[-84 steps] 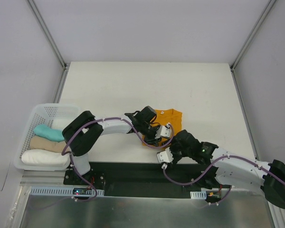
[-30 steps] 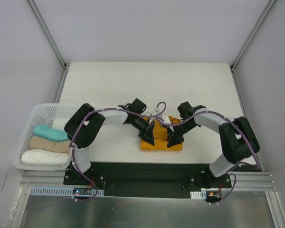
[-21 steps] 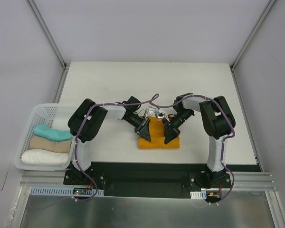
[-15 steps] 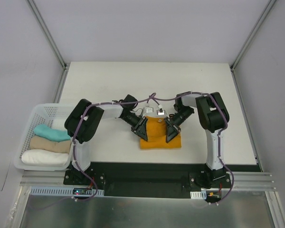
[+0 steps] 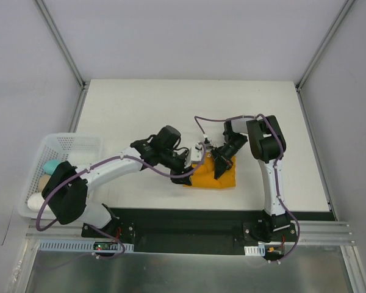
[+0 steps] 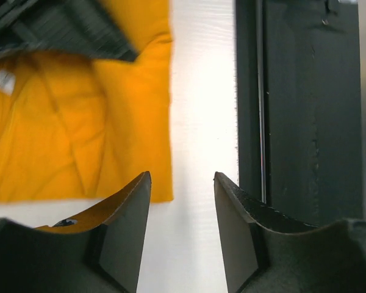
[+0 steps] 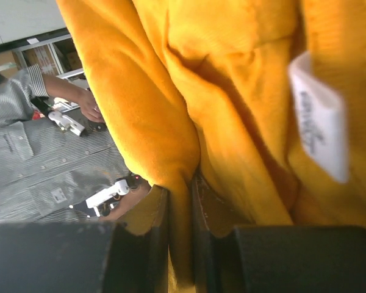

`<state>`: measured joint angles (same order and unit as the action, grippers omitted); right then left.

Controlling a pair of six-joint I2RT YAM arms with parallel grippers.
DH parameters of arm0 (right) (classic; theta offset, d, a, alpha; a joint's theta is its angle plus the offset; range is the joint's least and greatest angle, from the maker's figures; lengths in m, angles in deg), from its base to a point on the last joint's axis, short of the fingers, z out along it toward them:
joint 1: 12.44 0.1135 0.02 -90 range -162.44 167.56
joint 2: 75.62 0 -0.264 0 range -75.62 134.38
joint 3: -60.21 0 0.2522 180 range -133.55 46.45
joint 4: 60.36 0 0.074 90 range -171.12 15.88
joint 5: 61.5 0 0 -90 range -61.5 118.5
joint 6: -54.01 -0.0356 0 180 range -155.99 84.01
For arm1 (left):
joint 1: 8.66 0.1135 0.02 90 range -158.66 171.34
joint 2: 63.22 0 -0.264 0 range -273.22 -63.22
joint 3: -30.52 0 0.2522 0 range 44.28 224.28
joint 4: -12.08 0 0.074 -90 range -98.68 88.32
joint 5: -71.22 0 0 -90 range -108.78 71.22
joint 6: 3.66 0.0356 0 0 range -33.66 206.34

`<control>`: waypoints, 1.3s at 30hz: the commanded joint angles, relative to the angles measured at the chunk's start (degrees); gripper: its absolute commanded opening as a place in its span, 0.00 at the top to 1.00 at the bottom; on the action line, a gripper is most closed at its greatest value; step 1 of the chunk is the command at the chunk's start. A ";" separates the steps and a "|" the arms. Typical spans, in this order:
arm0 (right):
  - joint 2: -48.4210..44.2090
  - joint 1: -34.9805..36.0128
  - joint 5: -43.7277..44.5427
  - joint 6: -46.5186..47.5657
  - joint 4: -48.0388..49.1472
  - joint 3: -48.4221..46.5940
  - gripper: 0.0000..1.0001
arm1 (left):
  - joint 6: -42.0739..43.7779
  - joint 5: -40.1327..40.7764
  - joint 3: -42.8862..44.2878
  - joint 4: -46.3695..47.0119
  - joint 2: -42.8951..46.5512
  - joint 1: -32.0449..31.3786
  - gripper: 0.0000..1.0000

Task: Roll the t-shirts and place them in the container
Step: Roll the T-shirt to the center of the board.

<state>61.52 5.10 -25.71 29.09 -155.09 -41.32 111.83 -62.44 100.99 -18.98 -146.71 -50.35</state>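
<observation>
The mustard-orange t-shirt (image 5: 224, 177) lies bunched near the table's front edge. My right gripper (image 5: 220, 165) is shut on a fold of its fabric; in the right wrist view the jaws (image 7: 180, 190) pinch the cloth (image 7: 232, 73), with the white neck label (image 7: 317, 131) to the right. My left gripper (image 5: 191, 163) sits at the shirt's left edge and is open. In the left wrist view its gap (image 6: 182, 178) holds only bare white table, and the t-shirt (image 6: 61, 134) lies flat up and to the left.
A white basket (image 5: 56, 145) at the left table edge holds rolled cloths, a teal one (image 5: 49, 165) among them. The black front rail (image 6: 305, 122) runs in front of the left gripper. Cables loop over both arms.
My left gripper has opened, let go of the shirt and drawn back off its left edge. The right gripper has taken hold, and the shirt is now bunched toward the right.
</observation>
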 commanded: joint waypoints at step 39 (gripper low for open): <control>4.10 -0.31 5.96 -5.14 -6.66 -3.29 0.94 | 35.23 28.89 -11.27 15.64 -22.33 -17.46 0.82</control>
<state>62.88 4.46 -23.53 24.66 -155.88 -44.05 142.96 -39.38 93.45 5.43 -161.68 -66.81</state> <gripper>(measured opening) 0.159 0.284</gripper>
